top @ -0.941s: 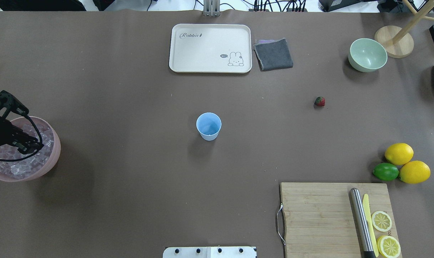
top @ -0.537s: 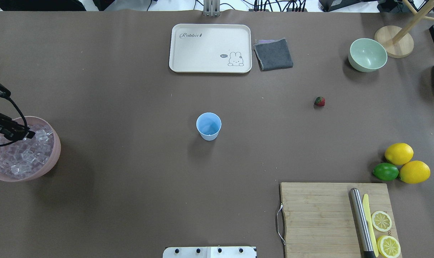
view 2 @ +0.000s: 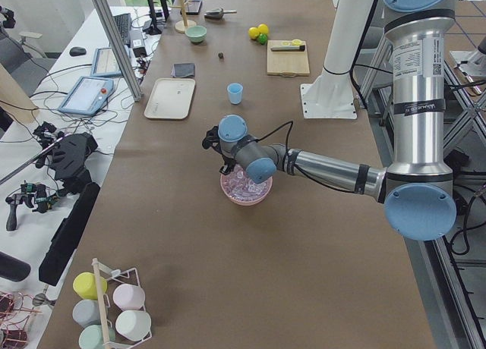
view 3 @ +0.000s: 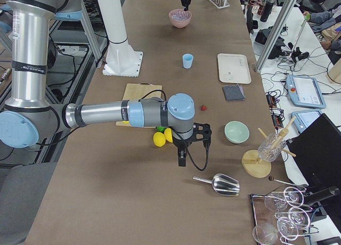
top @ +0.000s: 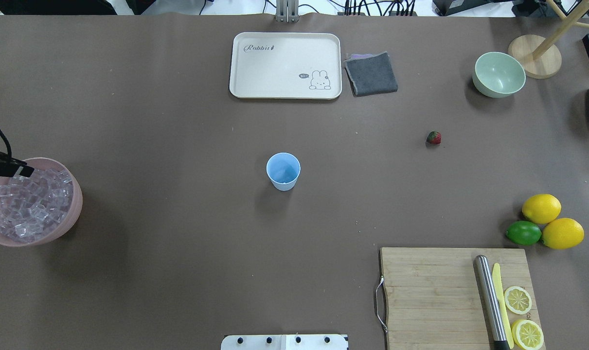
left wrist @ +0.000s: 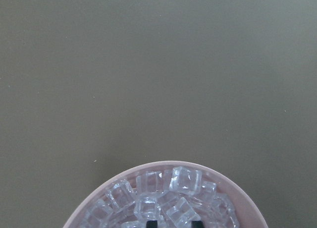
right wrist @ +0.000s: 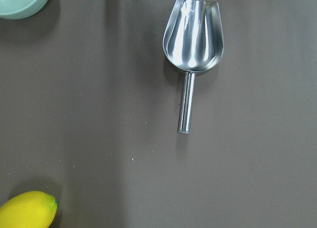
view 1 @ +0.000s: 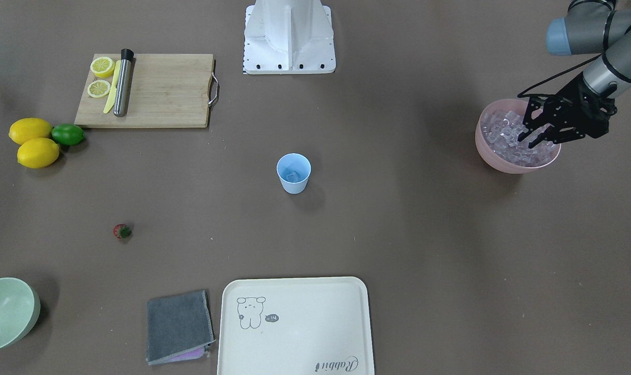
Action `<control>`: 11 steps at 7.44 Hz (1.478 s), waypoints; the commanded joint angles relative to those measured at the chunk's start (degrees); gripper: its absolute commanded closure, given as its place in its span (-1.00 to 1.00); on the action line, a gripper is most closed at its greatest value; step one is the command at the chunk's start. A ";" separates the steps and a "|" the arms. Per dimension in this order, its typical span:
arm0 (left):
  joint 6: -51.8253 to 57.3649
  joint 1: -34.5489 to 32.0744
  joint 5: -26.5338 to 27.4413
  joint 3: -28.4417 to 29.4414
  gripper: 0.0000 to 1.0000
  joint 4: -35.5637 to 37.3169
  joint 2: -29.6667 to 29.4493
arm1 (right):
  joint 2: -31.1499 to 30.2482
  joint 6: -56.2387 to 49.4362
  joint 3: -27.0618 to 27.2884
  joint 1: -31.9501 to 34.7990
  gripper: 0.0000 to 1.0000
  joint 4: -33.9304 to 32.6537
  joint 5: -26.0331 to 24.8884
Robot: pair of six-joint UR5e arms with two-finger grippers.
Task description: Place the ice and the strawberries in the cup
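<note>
Left arm: forearm stretched low and near level out from its column, wrist bent. The left gripper (view 1: 527,137) slants down onto the ice (top: 29,209) heaped in the pink bowl (top: 76,204), well out to the robot's left of the cup (top: 283,171). Wrist camera: two dark fingertips (left wrist: 152,224) stand a small gap apart at the frame's bottom edge, a clear cube in the gap; cannot tell whether it is clamped or merely lies there.

Cup upright; clear cubes show inside it in the front-facing view.

Strawberry (top: 434,137) lies on the table to the robot's right of the cup and somewhat farther from the robot, well apart from it, nothing touching it.

Right arm: forearm level, wrist turned so the right gripper (view 3: 180,161) points straight down above bare table, far to the cup's right, near the lemons (view 3: 159,140). A steel scoop (right wrist: 193,37) lies below its camera. Jaws of this one: wide open
</note>
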 commanded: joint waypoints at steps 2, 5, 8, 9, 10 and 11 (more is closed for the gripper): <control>-20.79 -0.02 -1.28 -1.22 1.00 -2.34 -6.75 | -0.09 0.00 0.00 0.00 -1.00 0.00 0.07; -49.29 8.55 9.27 -0.95 1.00 -5.08 -20.73 | -0.09 0.00 0.09 0.00 -1.00 0.00 0.07; -58.44 21.68 29.27 -1.30 1.00 15.70 -34.33 | -0.09 0.09 0.09 0.00 -1.00 0.00 0.07; -58.09 25.17 33.13 -1.22 1.00 26.97 -40.84 | -0.09 0.09 0.09 0.00 -1.00 0.00 0.07; -58.08 29.65 37.35 -0.61 1.00 30.83 -44.55 | -0.09 0.00 0.09 0.00 -1.00 0.00 0.07; -58.61 32.48 41.74 1.05 1.00 30.87 -46.68 | 0.00 0.00 0.09 0.00 -1.00 0.00 0.07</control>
